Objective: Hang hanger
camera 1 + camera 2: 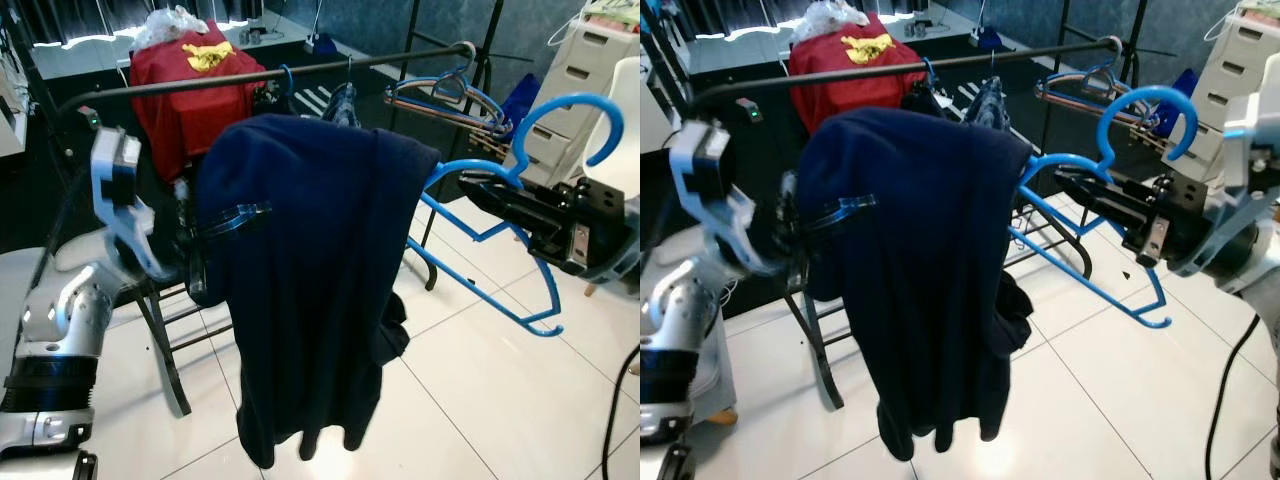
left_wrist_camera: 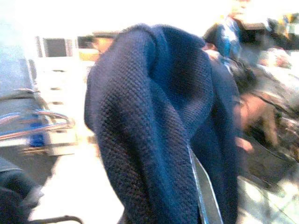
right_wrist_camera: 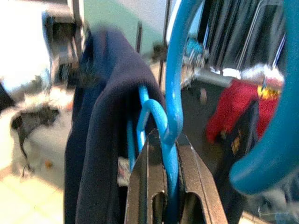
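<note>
The right hand [image 1: 1110,210] was clamped on the neck of a stiff blue plastic hanger [image 1: 1080,235] draped with a soft, heavy navy sweater [image 1: 300,270]; the left hand [image 1: 185,255] pinched its far shoulder, short of the black rail [image 1: 250,75] beyond.

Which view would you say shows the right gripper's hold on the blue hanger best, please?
The right wrist view: the right gripper pinches the blue hanger below its hook. Both eye views show it sideways; the left wrist view shows navy garment.

Cloth, plastic, metal, tile

Sweater [image 1: 310,270]: matt navy knit, coarse weave. Hanger [image 1: 500,240]: smooth glossy blue plastic. Rail [image 1: 260,75]: dark matt metal. Floor [image 1: 480,400]: glossy white tiles. Red cloth [image 1: 195,85].
</note>
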Available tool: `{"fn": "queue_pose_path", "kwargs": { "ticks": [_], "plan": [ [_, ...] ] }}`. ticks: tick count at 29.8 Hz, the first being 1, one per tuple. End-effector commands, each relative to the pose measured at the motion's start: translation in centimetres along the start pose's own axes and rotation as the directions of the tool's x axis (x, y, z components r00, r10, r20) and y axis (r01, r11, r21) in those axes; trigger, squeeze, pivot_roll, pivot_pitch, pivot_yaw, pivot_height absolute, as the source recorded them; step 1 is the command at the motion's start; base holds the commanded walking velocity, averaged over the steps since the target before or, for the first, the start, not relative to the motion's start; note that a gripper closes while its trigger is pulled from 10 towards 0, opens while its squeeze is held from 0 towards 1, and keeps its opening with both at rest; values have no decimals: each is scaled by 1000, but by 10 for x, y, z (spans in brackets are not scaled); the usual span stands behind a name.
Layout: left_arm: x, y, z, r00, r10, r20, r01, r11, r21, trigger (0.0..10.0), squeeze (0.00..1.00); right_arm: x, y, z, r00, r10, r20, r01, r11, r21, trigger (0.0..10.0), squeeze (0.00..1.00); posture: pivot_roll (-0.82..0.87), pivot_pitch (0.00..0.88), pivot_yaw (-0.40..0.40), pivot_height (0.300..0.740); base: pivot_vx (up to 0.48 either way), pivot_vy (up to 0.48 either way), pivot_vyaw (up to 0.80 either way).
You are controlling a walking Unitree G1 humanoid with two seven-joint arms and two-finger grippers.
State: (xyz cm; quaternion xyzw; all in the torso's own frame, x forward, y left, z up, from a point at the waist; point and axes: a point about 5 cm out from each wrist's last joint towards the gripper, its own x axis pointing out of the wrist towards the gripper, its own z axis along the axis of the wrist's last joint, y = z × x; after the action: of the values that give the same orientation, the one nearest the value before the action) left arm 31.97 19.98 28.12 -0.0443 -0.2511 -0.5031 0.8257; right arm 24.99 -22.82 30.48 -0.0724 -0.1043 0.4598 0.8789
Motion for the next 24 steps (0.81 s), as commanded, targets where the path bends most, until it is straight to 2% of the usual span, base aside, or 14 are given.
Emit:
{"fn": "queue_pose_path", "kwargs": {
  "ticks": [1, 3, 5, 10, 11, 12, 13, 14, 16, 19, 20, 22, 23, 24],
  "plan": [
    [-10, 11, 7, 995, 98, 36, -99, 995, 31, 0, 0, -3, -3, -11, 998, -21, -53, 23, 1000, 20, 0, 0, -55, 91, 5, 740, 0, 0, 0],
    [-10, 11, 7, 995, 98, 36, -99, 995, 31, 0, 0, -3, -3, -11, 998, -21, -53, 23, 1000, 20, 0, 0, -55, 91, 5, 740, 0, 0, 0],
    [-25, 28, 12, 966, 251, 65, -253, 967, 26, 0, 0, -12, -2, -32, 989, -37, -145, 47, 997, 67, 0, 0, -52, 94, 6, 740, 0, 0, 0],
    [-32, 33, 12, 949, 307, 72, -309, 951, 22, 0, 0, -16, 0, -42, 980, -33, -198, 51, 995, 84, 0, 0, -53, 94, 6, 740, 0, 0, 0],
    [-40, 40, 11, 924, 378, 61, -380, 925, 27, 0, 0, -22, 0, -56, 959, -56, -279, 85, 992, 95, 0, 0, -55, 98, 4, 740, 0, 0, 0],
    [-40, 40, 11, 924, 378, 61, -380, 925, 27, 0, 0, -22, 0, -56, 959, -56, -279, 85, 992, 95, 0, 0, -55, 98, 4, 740, 0, 0, 0],
    [-48, 45, 8, 901, 432, 39, -433, 901, 32, 0, 0, -29, -2, -72, 925, -93, -370, 136, 987, 92, 0, 0, -51, 102, 3, 740, 0, 0, 0],
    [-48, 45, 8, 901, 432, 39, -433, 901, 32, 0, 0, -29, -2, -72, 925, -93, -370, 136, 987, 92, 0, 0, -51, 102, 3, 740, 0, 0, 0],
    [-62, 42, -23, 866, 474, -159, -466, 880, 88, 0, 0, -40, -14, -100, 867, -248, -432, 314, 945, 88, 0, 0, -50, 107, 5, 740, 0, 0, 0],
    [-66, 38, -37, 848, 469, -245, -456, 883, 113, 0, 0, -42, -18, -108, 849, -304, -432, 377, 922, 93, 0, 0, -50, 107, 5, 740, 0, 0, 0],
    [-70, 32, -55, 816, 463, -346, -445, 885, 134, 3804, 0, -42, -20, -118, 832, -355, -427, 433, 896, 97, 10000, 0, -50, 110, 6, 740, 0, 0, 0],
    [-70, 32, -55, 816, 463, -346, -445, 885, 134, 3804, 0, -42, -20, -118, 832, -355, -427, 433, 896, 97, 10000, 0, -50, 110, 6, 740, 0, 0, 0],
    [-75, 25, -79, 759, 475, -446, -462, 875, 147, 10000, 0, -42, -19, -133, 806, -397, -440, 483, 870, 101, 10000, 0, -49, 110, 6, 740, 0, 0, 0],
    [-75, 25, -79, 759, 475, -446, -462, 875, 147, 10000, 0, -42, -19, -133, 806, -397, -440, 483, 870, 101, 10000, 0, -49, 110, 6, 740, 0, 0, 0]
  ]
}}
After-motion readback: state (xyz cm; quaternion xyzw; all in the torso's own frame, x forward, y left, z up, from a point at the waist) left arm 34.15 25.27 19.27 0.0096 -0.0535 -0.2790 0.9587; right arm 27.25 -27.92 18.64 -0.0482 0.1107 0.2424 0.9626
